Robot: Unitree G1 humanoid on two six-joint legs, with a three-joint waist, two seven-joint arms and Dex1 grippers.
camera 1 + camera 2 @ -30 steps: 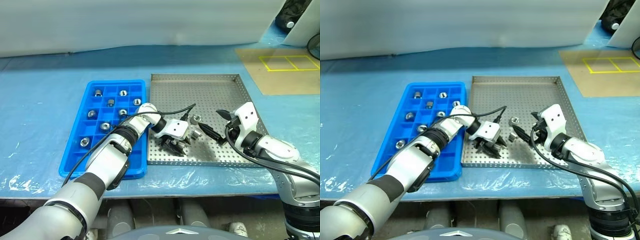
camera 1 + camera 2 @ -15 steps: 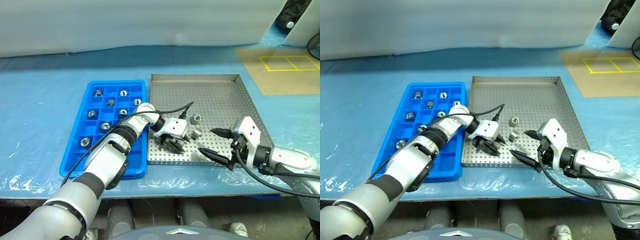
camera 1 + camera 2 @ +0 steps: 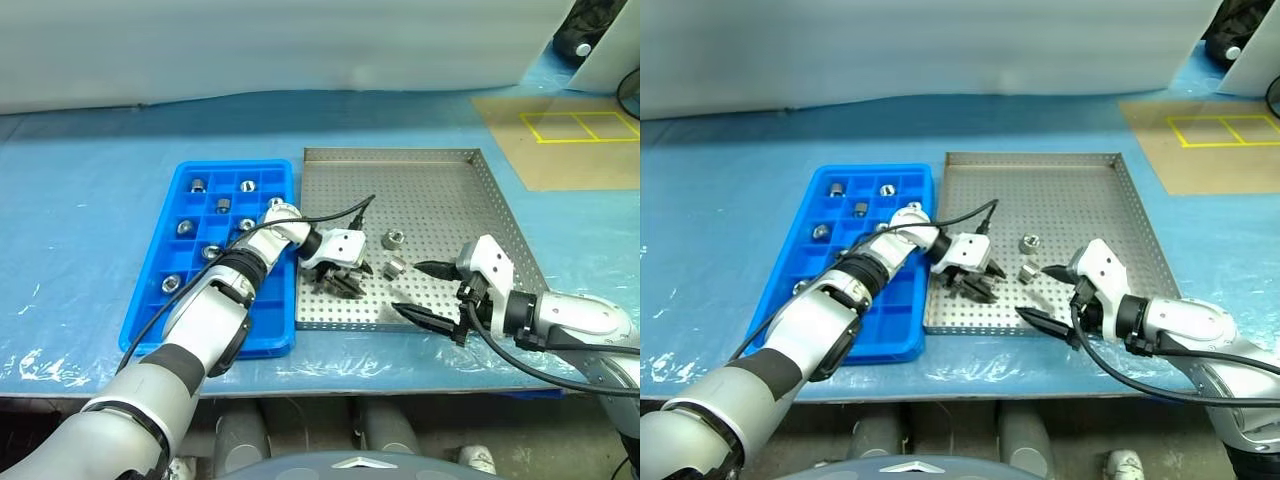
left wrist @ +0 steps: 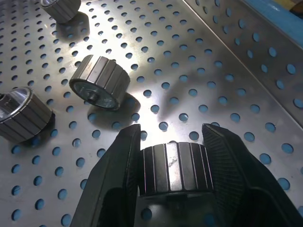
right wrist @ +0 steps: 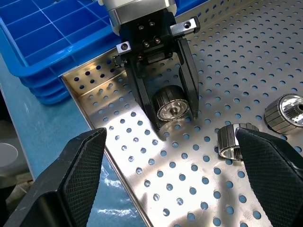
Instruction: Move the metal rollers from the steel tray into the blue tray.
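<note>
So the biggest thing here is the blue-covered table, and the steel tray sits on it, perforated floor, low rims all round. I'll use that tray as the reference for everything.

Touching the steel tray's left rim is the blue tray, narrower, with a grid of square compartments. Seven or so metal rollers already sit in it, each in its own cell, for example one in the far-left corner cell and one near the front. The cells closest to the steel tray's front-left corner are partly hidden by the arm, so I can't say what's in those.

The left arm reaches across the blue tray into the steel tray, and the left gripper is low over the front-left part of the perforated floor. It's pinching a roller between its two black fingers, ribbed side against the pads. From the right wrist view you can see that roller's hollow end face right down at the holes; whether it actually touches the floor I can't tell.

The right gripper hangs over the steel tray's front edge, right of the left gripper, fingers spread wide with nothing between them.

Loose rollers on the steel tray floor, all near the middle: one further back, one just in front of it, both between the two grippers. The left wrist view shows three loose ones near the held roller, the nearest lying on its side.
</note>
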